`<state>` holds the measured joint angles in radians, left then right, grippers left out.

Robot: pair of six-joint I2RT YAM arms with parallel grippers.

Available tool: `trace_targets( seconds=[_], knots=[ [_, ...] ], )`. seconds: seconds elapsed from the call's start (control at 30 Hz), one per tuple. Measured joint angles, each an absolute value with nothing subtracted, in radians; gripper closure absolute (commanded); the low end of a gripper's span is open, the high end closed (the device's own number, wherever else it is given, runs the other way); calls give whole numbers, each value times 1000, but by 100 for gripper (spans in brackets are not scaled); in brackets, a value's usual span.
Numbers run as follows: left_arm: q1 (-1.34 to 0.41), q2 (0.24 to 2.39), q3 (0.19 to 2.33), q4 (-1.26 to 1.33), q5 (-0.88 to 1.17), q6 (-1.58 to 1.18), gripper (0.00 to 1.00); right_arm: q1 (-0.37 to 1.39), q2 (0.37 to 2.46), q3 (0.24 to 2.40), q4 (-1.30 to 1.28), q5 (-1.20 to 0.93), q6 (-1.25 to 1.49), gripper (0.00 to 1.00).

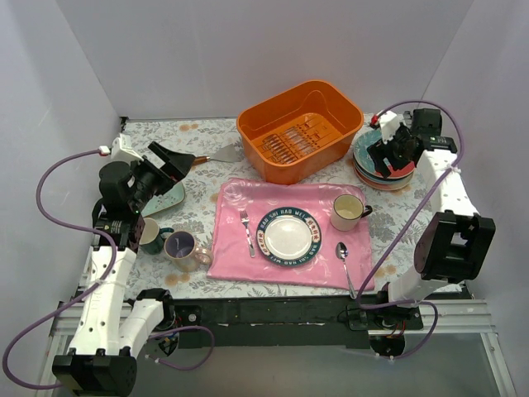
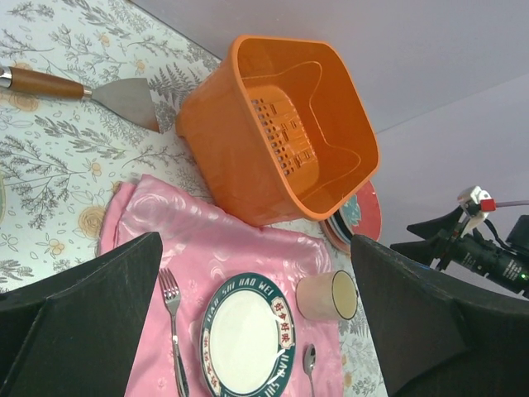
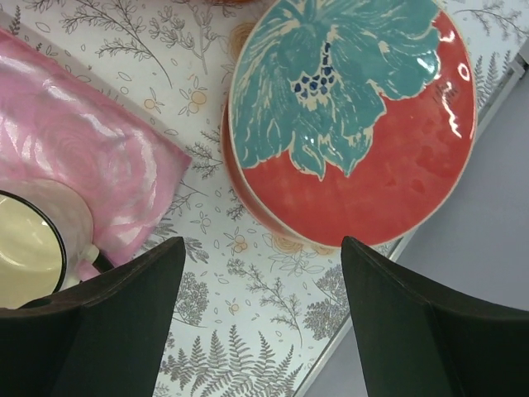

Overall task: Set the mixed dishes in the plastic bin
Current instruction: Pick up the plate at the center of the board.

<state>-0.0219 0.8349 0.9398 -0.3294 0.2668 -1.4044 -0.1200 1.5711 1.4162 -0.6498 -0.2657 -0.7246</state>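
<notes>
Both pairs of fingers stand spread wide, grasping nothing. Just beyond the right gripper [image 3: 263, 248] lies the stack of round plates [image 3: 355, 124], teal floral one on top, and the cream mug [image 3: 29, 248] sits beside its left finger. Between the left gripper [image 2: 256, 240] fingers, on a pink cloth [image 2: 207, 248], is a white plate [image 2: 244, 339] whose dark rim seems to read "SHI HAO WEI". Farther beyond stands the orange plastic bin [image 2: 231, 157], upright.
</notes>
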Motion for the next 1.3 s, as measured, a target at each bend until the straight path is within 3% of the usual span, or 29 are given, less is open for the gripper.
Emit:
trace_targets(
  seconds=[0.23, 1.13, 1.3],
  knots=[
    [-22, 846, 925, -323, 276, -1418, 2, -57, 1592, 1322, -589, -249, -862, 20],
    [-22, 886, 923, -291, 322, -1466, 2, -56, 1793, 1280, -403, -178, -1126, 51],
    [-22, 886, 923, -291, 322, -1467, 2, -56, 1803, 1279, -391, -174, -1133, 67]
  ],
)
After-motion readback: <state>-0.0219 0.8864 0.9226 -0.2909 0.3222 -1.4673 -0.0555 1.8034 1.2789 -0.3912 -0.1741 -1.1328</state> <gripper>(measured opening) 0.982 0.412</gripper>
